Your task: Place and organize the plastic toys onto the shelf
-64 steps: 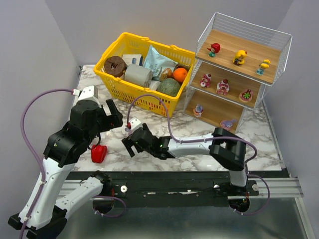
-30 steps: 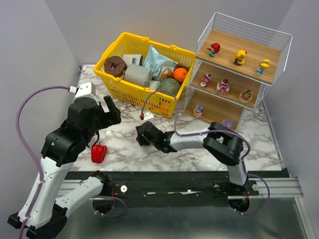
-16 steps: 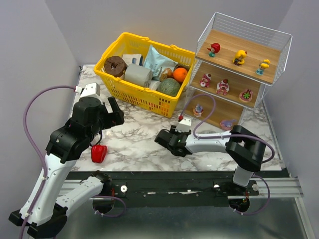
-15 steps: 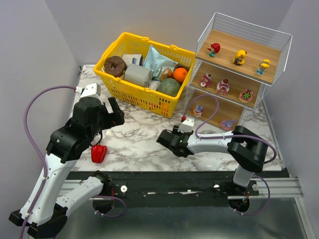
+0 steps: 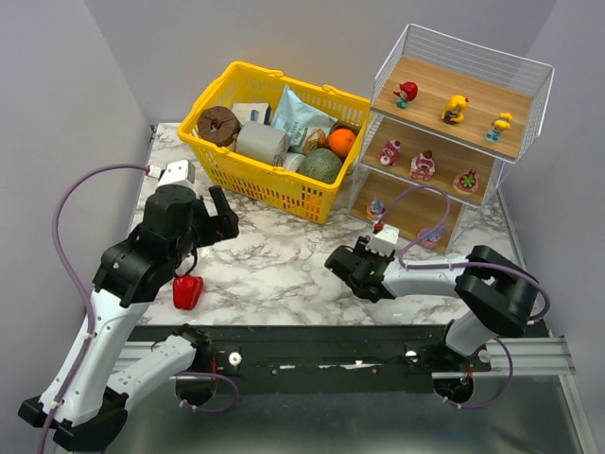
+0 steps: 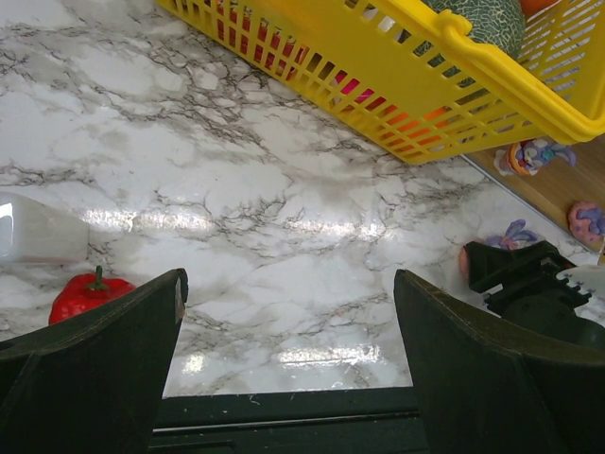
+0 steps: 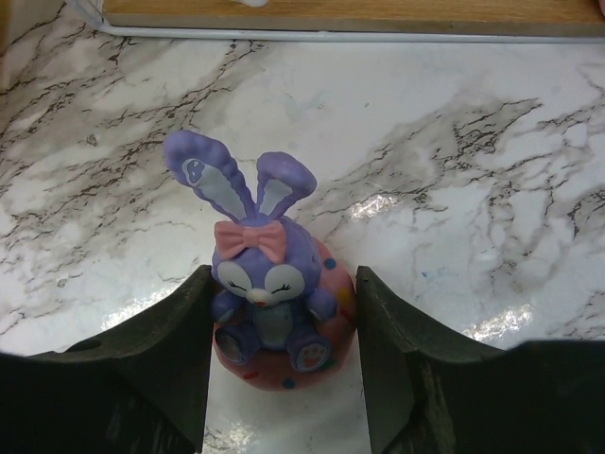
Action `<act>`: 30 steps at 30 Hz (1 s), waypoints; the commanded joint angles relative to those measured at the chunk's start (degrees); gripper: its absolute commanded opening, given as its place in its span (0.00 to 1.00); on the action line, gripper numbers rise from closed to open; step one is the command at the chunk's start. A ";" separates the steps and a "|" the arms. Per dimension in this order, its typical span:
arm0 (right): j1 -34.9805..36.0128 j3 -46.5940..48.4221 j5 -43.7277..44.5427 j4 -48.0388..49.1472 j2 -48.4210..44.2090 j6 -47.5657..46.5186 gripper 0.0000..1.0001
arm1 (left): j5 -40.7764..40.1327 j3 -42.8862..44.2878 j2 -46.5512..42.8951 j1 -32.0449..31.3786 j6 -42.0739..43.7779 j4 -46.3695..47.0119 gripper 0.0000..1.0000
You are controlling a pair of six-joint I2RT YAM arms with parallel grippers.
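Now, right gripper [image 7: 283,284]: closed narrowly on the purple bunny [image 7: 269,305], with one finger against each side of its pink base.
Purple bunny: upright, facing the wrist camera, at the lower centre-right of the top view, near the front of the shelf [image 5: 435,80]; whether it rests on the marble table [image 5: 274,260] cannot be told.
Left gripper [image 6: 288,279]: fingers spread wide with nothing between them, above the table at the left of the top view.
Shelf, top board: red figure [image 5: 407,92] and two yellow-topped figures [image 5: 456,108].
Shelf, middle board: three red-pink figures [image 5: 423,165] in a row.
Shelf, bottom board: small bunny [image 5: 376,208] and a pink-purple toy [image 5: 433,235] partly behind a cable.
Yellow basket [image 5: 227,142]: upper centre, just beside the shelf.
Red pepper [image 5: 187,291]: on the table, lower left.
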 commanded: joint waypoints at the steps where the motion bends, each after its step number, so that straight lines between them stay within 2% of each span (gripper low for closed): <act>1: -0.72 -3.54 -3.92 -1.33 2.78 -3.67 0.31 | 1.25 -1.07 -0.37 -0.31 -0.08 1.57 0.99; 3: -0.64 -3.54 -5.24 -1.07 2.34 -3.93 0.44 | 1.25 -1.25 -0.28 -0.31 -0.08 1.66 0.99; 4: -0.55 -3.54 -5.50 -0.89 1.82 -4.10 0.56 | 1.34 -1.42 -0.28 -0.31 -0.08 1.92 0.99; 6: -0.55 -3.45 -6.21 -0.63 0.41 -5.16 0.66 | 1.25 -1.60 -0.20 -0.31 -0.08 2.10 0.99; 7: -0.55 -3.27 -6.29 -0.62 -0.29 -5.51 0.74 | 1.42 -1.86 -0.20 -0.31 -0.08 2.45 0.99; 10: -0.46 -2.75 -7.08 -0.62 -3.19 -7.44 0.85 | 2.04 -2.22 -0.11 -0.31 -0.17 2.98 0.99; 17: 0.59 0.76 -10.33 -3.25 -10.84 -12.80 0.94 | 7.48 -4.85 -0.37 -0.31 -0.08 5.52 0.99; 22: 0.95 6.29 -12.35 -11.60 -17.43 -15.09 0.96 | 13.37 -9.85 0.24 -0.31 -2.18 9.55 0.99; 24: 1.04 7.53 -14.38 -15.01 -21.56 -15.79 0.96 | 18.55 -12.58 0.16 -0.31 -3.67 12.02 0.99; 27: 1.12 10.78 -17.19 -20.37 -26.74 -17.72 0.96 | 26.46 -19.95 -0.37 -0.49 -5.78 20.53 0.99; 29: 1.12 13.76 -19.98 -23.72 -29.03 -17.90 0.96 | 26.91 -26.10 -1.34 -3.20 -9.30 28.70 0.99; 30: 1.04 14.74 -21.22 -26.18 -31.39 -18.95 0.96 | 23.52 -27.60 -1.43 -5.04 -10.26 30.82 0.99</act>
